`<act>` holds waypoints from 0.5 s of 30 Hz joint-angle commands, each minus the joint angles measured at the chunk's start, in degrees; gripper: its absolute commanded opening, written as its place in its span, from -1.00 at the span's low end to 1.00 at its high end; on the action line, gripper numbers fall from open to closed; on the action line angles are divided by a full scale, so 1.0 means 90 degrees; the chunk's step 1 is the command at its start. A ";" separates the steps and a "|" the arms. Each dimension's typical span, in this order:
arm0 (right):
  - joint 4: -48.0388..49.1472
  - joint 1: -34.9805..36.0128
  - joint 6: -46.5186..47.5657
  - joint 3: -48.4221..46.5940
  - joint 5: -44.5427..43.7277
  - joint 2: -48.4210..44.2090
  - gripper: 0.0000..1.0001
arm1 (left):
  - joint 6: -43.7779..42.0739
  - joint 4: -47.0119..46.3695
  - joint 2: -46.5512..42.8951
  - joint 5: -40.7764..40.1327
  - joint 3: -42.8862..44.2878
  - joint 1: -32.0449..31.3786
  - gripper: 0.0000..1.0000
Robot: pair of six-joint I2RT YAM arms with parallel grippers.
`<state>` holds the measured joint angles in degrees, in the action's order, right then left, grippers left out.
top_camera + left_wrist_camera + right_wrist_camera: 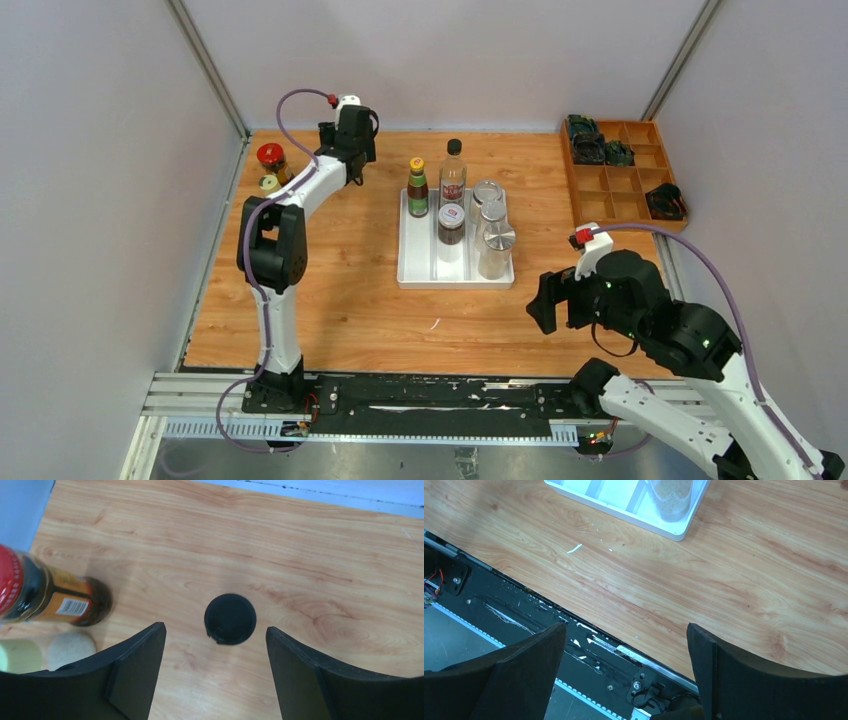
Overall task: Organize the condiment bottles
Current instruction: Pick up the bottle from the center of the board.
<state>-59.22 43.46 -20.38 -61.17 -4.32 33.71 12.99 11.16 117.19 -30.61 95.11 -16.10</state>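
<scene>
A white tray [415, 272] at mid-table holds several condiment bottles: a yellow-capped green-labelled one [417, 188], a tall black-capped one [453, 174], a dark jar [451, 224] and three silver-lidded clear jars [495, 240]. At the far left stand a red-lidded jar [271, 160] and a small pale shaker [268, 184]. My left gripper [345, 140] hangs open at the back; in its wrist view a round black cap [230, 619] sits just past the tips of the left gripper [215, 627], untouched, with the red-lidded jar [50, 597] to the left. My right gripper [548, 300] is open and holds nothing.
A wooden compartment box [625, 190] with dark green-black objects stands at the back right. In the right wrist view, the right gripper [626, 645] hovers over the table's near edge and black rail [574, 645]; the tray corner [676, 531] and a granule-filled jar [671, 500] show above.
</scene>
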 commanded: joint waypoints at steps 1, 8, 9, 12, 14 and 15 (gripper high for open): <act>-0.0223 -0.0015 0.0176 -0.0179 -0.0075 0.0212 0.93 | -0.0121 -0.0160 0.0283 0.0629 0.0389 0.0169 0.57; -0.0116 -0.0017 0.0204 -0.0232 -0.0048 0.0448 0.93 | -0.0044 -0.0150 0.0675 0.1011 0.0520 0.0285 0.49; -0.0110 -0.0022 0.0204 -0.0213 -0.0050 0.0459 0.93 | -0.0035 -0.0122 0.0709 0.0972 0.0532 0.0287 0.48; -0.0076 -0.0015 0.0204 -0.0166 -0.0048 0.0472 0.93 | 0.0011 -0.0076 0.0803 0.0910 0.0513 0.0294 0.45; -0.0079 -0.0017 0.0204 -0.0155 -0.0049 0.0481 0.93 | -0.0006 -0.0097 0.0857 0.0929 0.0519 0.0294 0.40; -0.0071 -0.0018 0.0204 -0.0143 -0.0048 0.0482 0.93 | -0.0008 -0.0097 0.0878 0.0939 0.0532 0.0304 0.38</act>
<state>-59.31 43.46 -19.68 -61.58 -4.49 38.11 12.67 10.48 123.70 -23.00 98.37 -13.67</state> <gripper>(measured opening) 0.963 0.707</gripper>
